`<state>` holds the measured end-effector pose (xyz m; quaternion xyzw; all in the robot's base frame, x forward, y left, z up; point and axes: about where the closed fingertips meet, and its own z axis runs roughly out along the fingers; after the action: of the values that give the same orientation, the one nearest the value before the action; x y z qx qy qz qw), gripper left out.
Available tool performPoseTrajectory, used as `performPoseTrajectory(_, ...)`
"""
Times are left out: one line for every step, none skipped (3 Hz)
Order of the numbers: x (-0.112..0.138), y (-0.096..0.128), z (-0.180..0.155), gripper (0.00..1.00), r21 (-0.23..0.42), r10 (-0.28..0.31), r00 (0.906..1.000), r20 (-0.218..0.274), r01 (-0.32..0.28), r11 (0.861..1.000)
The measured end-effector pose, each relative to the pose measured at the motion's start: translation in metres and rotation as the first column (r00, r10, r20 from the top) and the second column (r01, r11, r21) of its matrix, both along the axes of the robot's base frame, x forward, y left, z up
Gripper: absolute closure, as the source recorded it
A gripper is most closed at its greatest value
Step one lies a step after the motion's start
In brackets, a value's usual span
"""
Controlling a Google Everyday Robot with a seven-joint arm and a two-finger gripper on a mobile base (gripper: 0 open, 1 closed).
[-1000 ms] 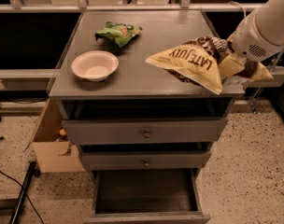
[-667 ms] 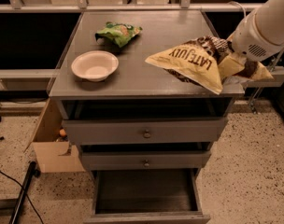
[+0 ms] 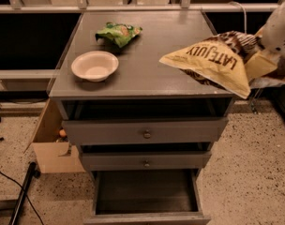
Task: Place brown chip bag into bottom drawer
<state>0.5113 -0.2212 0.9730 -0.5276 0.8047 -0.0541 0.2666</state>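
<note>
A grey flat-topped table with three grey drawers in its front stands on a speckled, pale stone-pattern floor. The deep plain-fronted bottom drawer is pulled out toward the camera, and its dark inside shows. The two shallower drawers above it, each with a small round knob, also stand a little way out.

On the table's left half sits a round white bowl. Behind the bowl, towards the back edge, lies a small crumpled green chip bag.

The large crinkly brown chip bag, with a dark middle and pale yellow ends, is at the table's right edge. Its yellow printed end points at the camera and reaches past the front right corner. The far end of this bag meets the tool below the white arm at the right border. The tool is clamped on the bag.

An open cardboard box stands on the floor just left of the table. A black cable trails nearby. A pale metal rail runs along the back.
</note>
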Motion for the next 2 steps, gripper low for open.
performPoseTrajectory(-0.071, -0.022, 0.016, 1.0, -0.001, -0.09, 0.9955, -0.032, 0.09, 0.996)
performPoseTrajectory(-0.112, -0.03, 0.0, 1.0, 0.022, -0.115, 0.9924, -0.044, 0.116, 0.993)
